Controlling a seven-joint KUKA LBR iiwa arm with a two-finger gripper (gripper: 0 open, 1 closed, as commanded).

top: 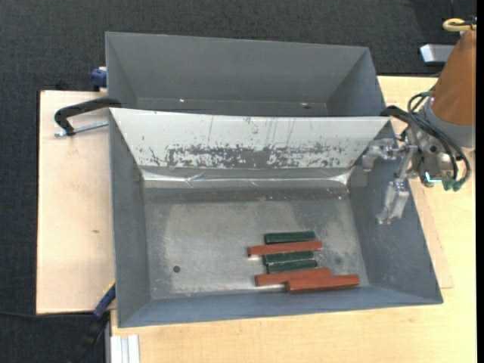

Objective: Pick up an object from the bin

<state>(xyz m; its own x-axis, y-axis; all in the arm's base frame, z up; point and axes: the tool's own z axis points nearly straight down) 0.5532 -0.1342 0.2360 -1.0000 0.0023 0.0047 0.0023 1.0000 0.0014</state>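
As the grey metal bin is viewed from above, its scuffed back wall is seen at the top and its flat floor below. The arm, capped in orange with cables at the wrist, is seen reaching in from the right. The jaws are held over the bin's sloping right wall, well apart from the bars; whether they are released or clenched cannot be told. A small cluster of flat bars is laid on the floor near the front wall, right of centre, side by side and touching, every long axis running left to right. The broad red bar is set nearest the front, with dark green bars and a thinner red bar behind it.
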